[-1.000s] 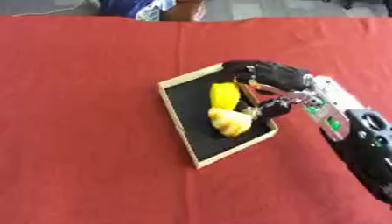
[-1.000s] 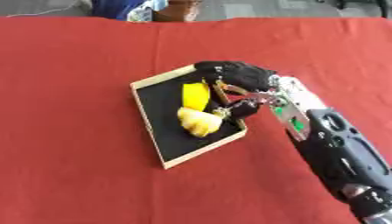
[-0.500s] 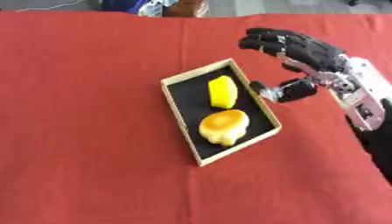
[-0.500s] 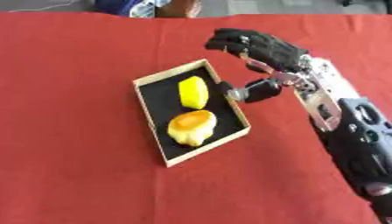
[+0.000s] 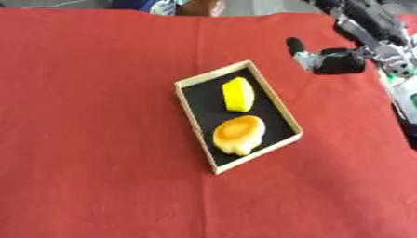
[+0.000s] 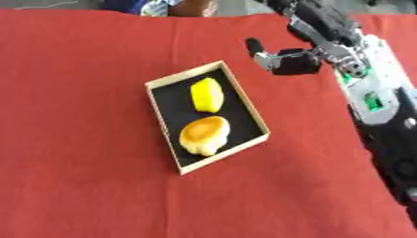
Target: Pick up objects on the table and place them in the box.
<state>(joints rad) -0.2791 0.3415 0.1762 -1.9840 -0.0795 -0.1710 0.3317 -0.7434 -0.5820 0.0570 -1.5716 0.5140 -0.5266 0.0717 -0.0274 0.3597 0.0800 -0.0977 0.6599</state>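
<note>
Now we count two yellow items in one box [image 5: 194,122]: a cupcake and a bun [image 5: 238,134]; our right hand [image 6: 313,35] hovers spread, holding nothing.

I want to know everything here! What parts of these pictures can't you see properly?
- Right hand: both views, its fingers run off the top edge, so open or shut is unclear.
- Left hand: in neither view.
- Orange-topped item and yellow item in the box: blurred; what they are is unclear.
- Things beyond the red tablecloth: cut off by the top edge.
</note>
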